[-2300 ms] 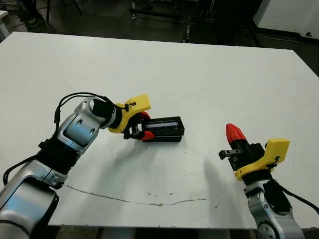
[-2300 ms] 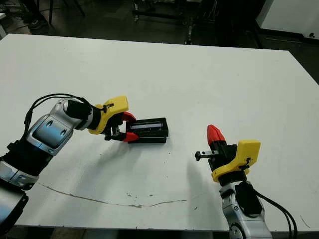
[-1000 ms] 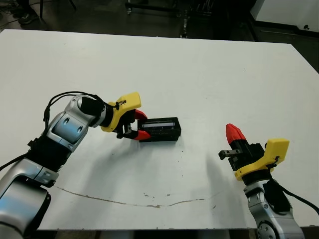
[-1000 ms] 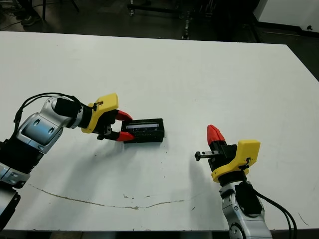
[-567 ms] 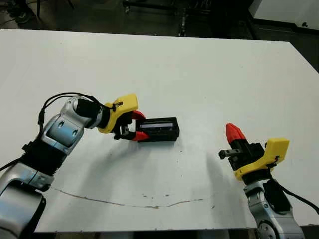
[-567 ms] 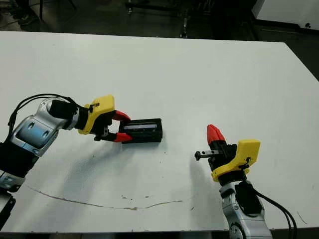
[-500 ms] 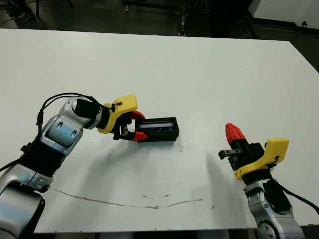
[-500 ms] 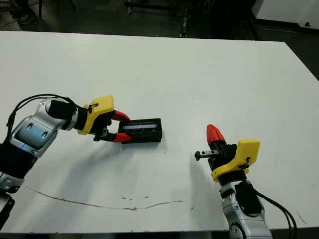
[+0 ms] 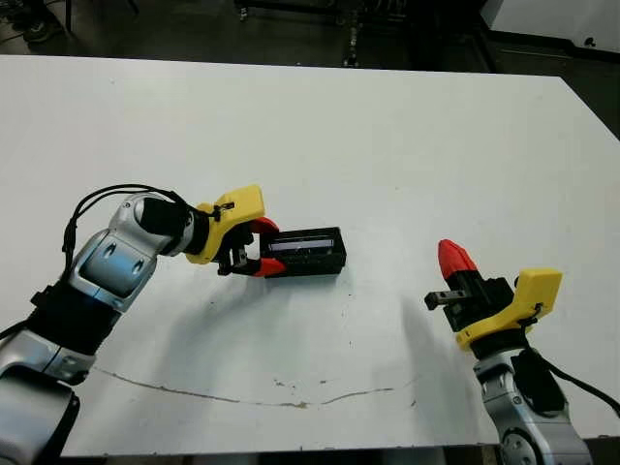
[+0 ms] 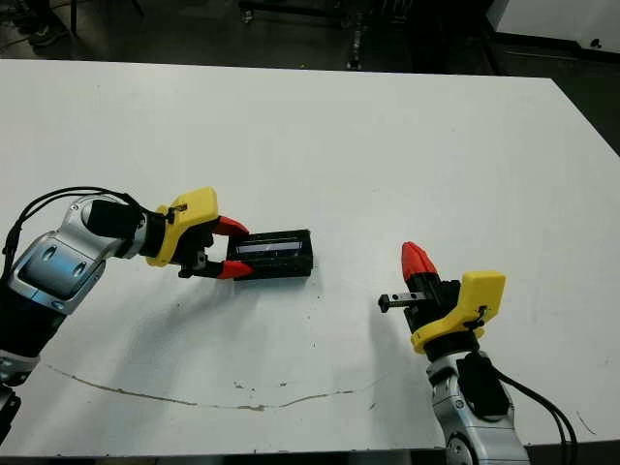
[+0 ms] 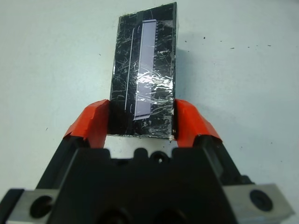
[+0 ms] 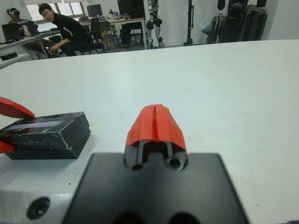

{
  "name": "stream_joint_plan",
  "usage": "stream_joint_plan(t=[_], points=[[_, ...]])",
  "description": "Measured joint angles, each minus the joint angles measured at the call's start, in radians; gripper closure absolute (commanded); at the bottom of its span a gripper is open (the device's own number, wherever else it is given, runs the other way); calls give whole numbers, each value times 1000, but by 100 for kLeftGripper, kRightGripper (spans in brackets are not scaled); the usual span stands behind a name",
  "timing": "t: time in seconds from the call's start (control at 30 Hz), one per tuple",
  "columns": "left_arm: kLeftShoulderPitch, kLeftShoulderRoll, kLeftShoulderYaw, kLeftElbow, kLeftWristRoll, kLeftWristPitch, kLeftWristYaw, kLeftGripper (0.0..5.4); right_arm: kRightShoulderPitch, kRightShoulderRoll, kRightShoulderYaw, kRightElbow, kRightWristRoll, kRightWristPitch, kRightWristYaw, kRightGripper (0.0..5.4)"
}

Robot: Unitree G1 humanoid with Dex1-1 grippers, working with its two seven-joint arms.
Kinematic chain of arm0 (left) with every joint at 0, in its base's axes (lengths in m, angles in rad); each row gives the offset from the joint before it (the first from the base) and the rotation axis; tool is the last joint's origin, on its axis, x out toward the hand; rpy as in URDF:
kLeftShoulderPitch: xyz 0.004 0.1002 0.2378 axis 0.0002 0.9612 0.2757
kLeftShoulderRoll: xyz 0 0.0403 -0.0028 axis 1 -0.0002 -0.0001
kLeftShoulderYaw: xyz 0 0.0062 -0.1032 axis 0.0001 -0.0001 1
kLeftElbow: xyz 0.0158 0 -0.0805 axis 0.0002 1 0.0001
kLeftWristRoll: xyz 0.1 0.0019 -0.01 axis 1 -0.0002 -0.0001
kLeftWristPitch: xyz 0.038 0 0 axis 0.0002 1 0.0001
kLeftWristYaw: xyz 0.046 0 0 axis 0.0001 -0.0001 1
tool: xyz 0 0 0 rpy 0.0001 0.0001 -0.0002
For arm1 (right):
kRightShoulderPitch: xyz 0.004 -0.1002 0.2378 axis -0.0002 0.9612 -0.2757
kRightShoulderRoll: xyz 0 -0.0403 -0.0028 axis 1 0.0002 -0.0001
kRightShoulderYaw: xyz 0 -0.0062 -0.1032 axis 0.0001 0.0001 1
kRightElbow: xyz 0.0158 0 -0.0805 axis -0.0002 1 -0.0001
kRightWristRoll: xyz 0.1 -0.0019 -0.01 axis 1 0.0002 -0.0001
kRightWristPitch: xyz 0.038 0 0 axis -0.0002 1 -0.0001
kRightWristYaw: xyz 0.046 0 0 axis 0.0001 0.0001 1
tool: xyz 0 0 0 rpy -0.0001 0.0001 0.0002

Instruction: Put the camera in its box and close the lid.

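Observation:
The black box (image 9: 308, 252) lies flat on the white table (image 9: 407, 145), left of middle. Its lid (image 11: 154, 88), with a shiny crinkled see-through panel, sits on top of it. A pale bluish strip shows through the panel; the camera itself I cannot make out under it. My left gripper (image 9: 262, 249) is at the box's left end, one red finger (image 11: 96, 123) against each long side, shut on it. My right gripper (image 9: 452, 257) hovers over the table's front right, well apart from the box, its two red fingers (image 12: 155, 116) pressed together on nothing.
A thin brown stain line (image 9: 242, 392) runs along the table near its front edge. Beyond the far edge are a dark floor and equipment stands (image 9: 358, 19). In the right wrist view two people sit at desks far beyond the table.
The whole view has shifted a little. My left arm's elbow has swung out to the left while its gripper stayed on the box's end. The right arm has not moved.

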Motion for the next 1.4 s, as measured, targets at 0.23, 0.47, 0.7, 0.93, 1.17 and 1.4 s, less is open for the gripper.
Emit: stream_joint_plan(t=[0.23,0.47,0.7,0.93,1.17,1.4], points=[[2,3,0,6,-1,-14,0,231,0,0,0,4,0,-2,8,540],[4,6,1,1,-3,-7,0,231,1,1,2,2,-1,0,-1,540],[15,7,14,31,-25,-36,0,231,1,1,2,2,0,0,0,540],[9,7,2,33,-15,-39,1,231,1,1,4,2,-1,0,0,540],[-7,21,-61,9,83,-49,13,132,2,1,3,2,-1,0,0,540],[11,41,-76,-10,101,-84,10,31,3,2,3,1,0,2,-2,540]])
